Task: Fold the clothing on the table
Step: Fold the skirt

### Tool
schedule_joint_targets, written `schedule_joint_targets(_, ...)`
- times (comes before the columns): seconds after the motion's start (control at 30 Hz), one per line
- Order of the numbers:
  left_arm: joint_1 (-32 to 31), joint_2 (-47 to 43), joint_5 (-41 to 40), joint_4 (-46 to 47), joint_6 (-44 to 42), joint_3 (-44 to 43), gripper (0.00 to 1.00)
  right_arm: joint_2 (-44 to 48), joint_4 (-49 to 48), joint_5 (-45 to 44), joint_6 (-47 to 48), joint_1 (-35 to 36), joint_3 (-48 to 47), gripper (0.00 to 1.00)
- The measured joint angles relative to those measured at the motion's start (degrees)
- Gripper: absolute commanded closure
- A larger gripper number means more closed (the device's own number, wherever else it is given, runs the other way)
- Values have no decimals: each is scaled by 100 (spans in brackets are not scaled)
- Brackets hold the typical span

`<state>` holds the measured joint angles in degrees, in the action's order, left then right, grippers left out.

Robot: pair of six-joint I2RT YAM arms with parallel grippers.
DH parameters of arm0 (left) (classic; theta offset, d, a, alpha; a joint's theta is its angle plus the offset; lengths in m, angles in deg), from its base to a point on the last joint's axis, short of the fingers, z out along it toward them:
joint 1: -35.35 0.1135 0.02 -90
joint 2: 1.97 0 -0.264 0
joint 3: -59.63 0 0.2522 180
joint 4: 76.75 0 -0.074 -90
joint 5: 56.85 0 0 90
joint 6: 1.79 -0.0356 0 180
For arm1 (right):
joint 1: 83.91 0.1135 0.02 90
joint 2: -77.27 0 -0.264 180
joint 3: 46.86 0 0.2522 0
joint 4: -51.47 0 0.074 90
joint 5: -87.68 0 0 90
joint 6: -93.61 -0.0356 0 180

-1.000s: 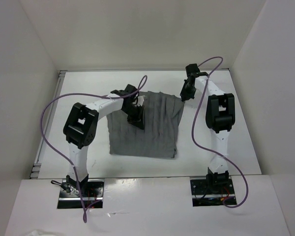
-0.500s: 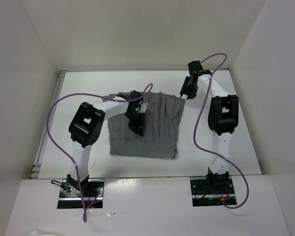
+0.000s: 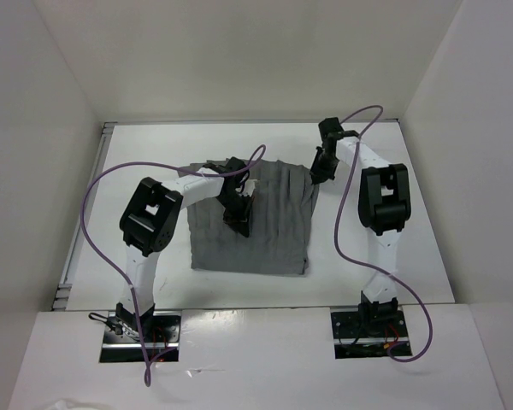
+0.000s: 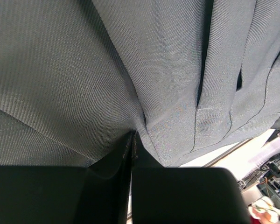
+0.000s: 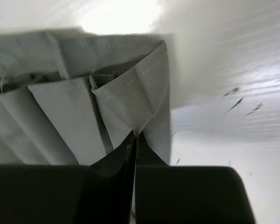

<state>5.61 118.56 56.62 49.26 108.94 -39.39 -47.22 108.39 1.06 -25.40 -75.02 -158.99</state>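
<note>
The clothing (image 3: 274,235) is a grey pleated garment lying roughly square on the white table (image 3: 145,149). My left gripper (image 3: 238,225) points down onto its middle-left part. In the left wrist view the left gripper (image 4: 133,136) is shut, with a pinch of the grey fabric (image 4: 107,70) drawn into its tips. My right gripper (image 3: 319,173) is at the garment's far right corner. In the right wrist view the right gripper (image 5: 136,135) is shut on a folded corner of the clothing (image 5: 130,93), lifted slightly off the table.
White walls (image 3: 60,102) enclose the table on three sides. Purple cables (image 3: 94,184) loop out from both arms. A white front ledge (image 3: 256,350) with black mounting plates holds the arm bases.
The right gripper has moved left and down onto the garment's far right corner and closed on it. The left arm's elbow has swung right; its gripper stays shut on the fabric.
</note>
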Motion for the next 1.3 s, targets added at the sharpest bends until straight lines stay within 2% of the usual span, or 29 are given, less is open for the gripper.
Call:
schedule_joint_targets(0.2, 0, -85, -20, 46, 0, 142, 100, -61, 203, -835, 46, -87, -826, 100)
schedule_joint_targets(0.23, 0, -118, -22, 50, 0, 184, 100, -61, 210, -973, 61, -127, -1016, 95)
schedule_joint_targets(0.27, 0, -142, -28, 63, -2, 221, 100, -61, 236, -1086, 66, -168, -1198, 83)
schedule_joint_targets(0.3, -2, -157, -39, 70, -2, 236, 100, -59, 284, -1193, 70, -205, -1377, 59)
schedule_joint_targets(0.37, -7, -164, -57, 61, -9, 243, 100, -61, 326, -1403, 94, -280, -1674, 43)
schedule_joint_targets(0.43, -7, -175, -81, 17, -31, 254, 100, -52, 330, -1541, 146, -330, -1803, 39)
schedule_joint_targets(0.53, -4, -203, -162, -31, -70, 264, 97, 33, 295, -1613, 179, -367, -1526, 36)
schedule_joint_targets(0.63, 15, -284, -326, -87, -83, 264, 80, 273, 278, -1416, 251, -254, -800, 36)
schedule_joint_targets(0.67, 44, -332, -407, -109, -94, 264, 66, 387, 282, -1279, 282, -192, -522, 36)
schedule_joint_targets(0.8, 343, -807, -699, -238, -52, 258, 50, 1058, 304, -433, 367, 127, 584, 36)
schedule_joint_targets(0.93, 680, -1766, -977, -345, 122, 254, 43, 1751, 337, 599, 468, 352, 1567, 36)
schedule_joint_targets(1.03, 901, -2636, -1202, -295, 372, 476, 45, 2048, 356, 1143, 509, 461, 2149, 36)
schedule_joint_targets(1.13, 1034, -3390, -1537, -323, 651, 1073, 48, 2109, 385, 1451, 509, 555, 2479, 36)
schedule_joint_targets(1.3, 1010, -3602, -1768, -780, 981, 2157, 44, 2111, 400, 1759, 472, 796, 2739, 37)
